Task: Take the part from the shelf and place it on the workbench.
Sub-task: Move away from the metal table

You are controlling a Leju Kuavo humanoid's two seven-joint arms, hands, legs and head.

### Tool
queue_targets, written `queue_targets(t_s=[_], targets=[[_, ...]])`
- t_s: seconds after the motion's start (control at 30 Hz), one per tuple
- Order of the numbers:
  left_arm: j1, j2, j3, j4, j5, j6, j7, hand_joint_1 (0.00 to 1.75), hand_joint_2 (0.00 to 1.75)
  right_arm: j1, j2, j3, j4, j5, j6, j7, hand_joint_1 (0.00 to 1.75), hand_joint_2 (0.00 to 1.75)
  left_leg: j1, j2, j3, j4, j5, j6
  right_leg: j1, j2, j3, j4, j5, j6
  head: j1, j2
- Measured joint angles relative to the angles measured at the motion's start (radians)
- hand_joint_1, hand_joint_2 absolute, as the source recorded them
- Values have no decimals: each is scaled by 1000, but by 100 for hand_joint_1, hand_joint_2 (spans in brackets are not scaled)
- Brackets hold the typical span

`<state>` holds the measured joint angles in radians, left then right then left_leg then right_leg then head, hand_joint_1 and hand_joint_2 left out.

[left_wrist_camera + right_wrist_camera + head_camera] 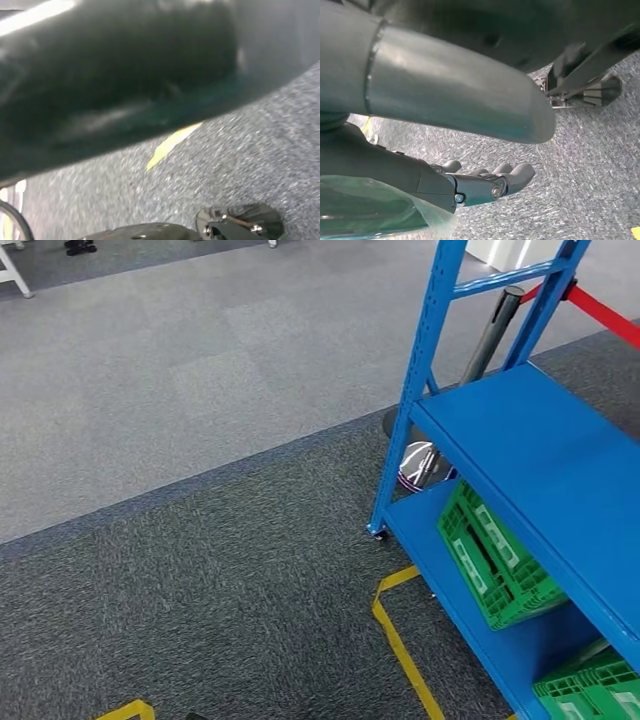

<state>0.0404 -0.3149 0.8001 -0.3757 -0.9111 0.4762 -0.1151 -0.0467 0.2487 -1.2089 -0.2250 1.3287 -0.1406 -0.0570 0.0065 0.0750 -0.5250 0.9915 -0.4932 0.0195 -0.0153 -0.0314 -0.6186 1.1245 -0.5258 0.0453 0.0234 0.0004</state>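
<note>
Standing by the blue shelf (528, 450), green crates (494, 560) on its lower level; can't spot which part it wants. Right hand (486, 182) hangs fingers straight, holding nothing. Left hand, can't tell.

i see two green plastic crates on the lowest blue level: one (498, 560) sits tilted in my view near the front corner post, the other (592, 687) lies further along at the frame's lower right. behind the rack stands a dark stanchion post (494, 325) with a red belt (604, 312) running off to the right. a shiny rounded object (417, 464) rests on the floor by the corner post; i cannot tell what it is. yellow floor tape (404, 640) marks a corner on the dark grey carpet (226, 600), with another bit (124, 710) at the bottom edge. lighter grey carpet (189, 360) lies beyond.
</note>
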Motion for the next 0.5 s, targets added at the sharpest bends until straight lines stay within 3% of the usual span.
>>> queue_targets(t_s=[0.07,0.1,0.2,0.27,0.33,0.37,0.4,0.43,0.5], targets=[[1,-4,2,-6,-12,1,-5,0,0,-4,0,-3,-2,-6,-1,-3,0,0,-4,18,5,2,-6,-11,2,-35,58,-98,27,-6,-2,0],[1,-4,2,-8,-15,2,-6,0,0,-5,0,-4,-2,-9,-1,-5,0,0,-7,26,8,4,-8,-16,4,-41,66,-112,26,-12,-3,0],[-1,-3,3,-14,-16,-2,-6,0,0,-2,-1,-10,-4,-15,5,-9,0,0,-3,38,15,9,-16,-34,7,-16,62,-113,26,-33,-8,0],[-5,1,10,-16,-15,-5,-9,0,0,-1,-4,-13,-6,-11,13,-7,0,0,2,-2,0,53,-53,-43,6,5,66,-115,30,-45,-11,0],[-12,6,24,-13,-12,-5,-13,0,0,-4,-7,-14,-6,-3,20,-6,0,0,3,-50,-51,170,-117,-44,8,28,66,-116,33,-53,-15,0],[-15,7,32,-10,-9,-5,-14,0,0,-5,-10,-14,-6,1,23,-6,0,0,3,-60,-83,237,-144,-42,11,41,65,-116,34,-56,-16,0],[-18,8,38,-6,-8,-5,-15,0,0,-5,-12,-14,-6,4,25,-6,0,0,2,-64,-105,281,-153,-38,14,56,65,-116,34,-57,-16,0],[-21,8,45,-3,-6,-4,-16,0,0,-5,-14,-14,-6,7,27,-6,0,0,0,-68,-115,296,-143,-32,17,72,66,-116,35,-59,-16,0],[-25,9,53,2,-4,-1,-20,0,0,-4,-18,-14,-6,9,28,-6,0,0,-5,-85,-82,207,-69,-18,20,101,70,-115,35,-59,-16,0]])
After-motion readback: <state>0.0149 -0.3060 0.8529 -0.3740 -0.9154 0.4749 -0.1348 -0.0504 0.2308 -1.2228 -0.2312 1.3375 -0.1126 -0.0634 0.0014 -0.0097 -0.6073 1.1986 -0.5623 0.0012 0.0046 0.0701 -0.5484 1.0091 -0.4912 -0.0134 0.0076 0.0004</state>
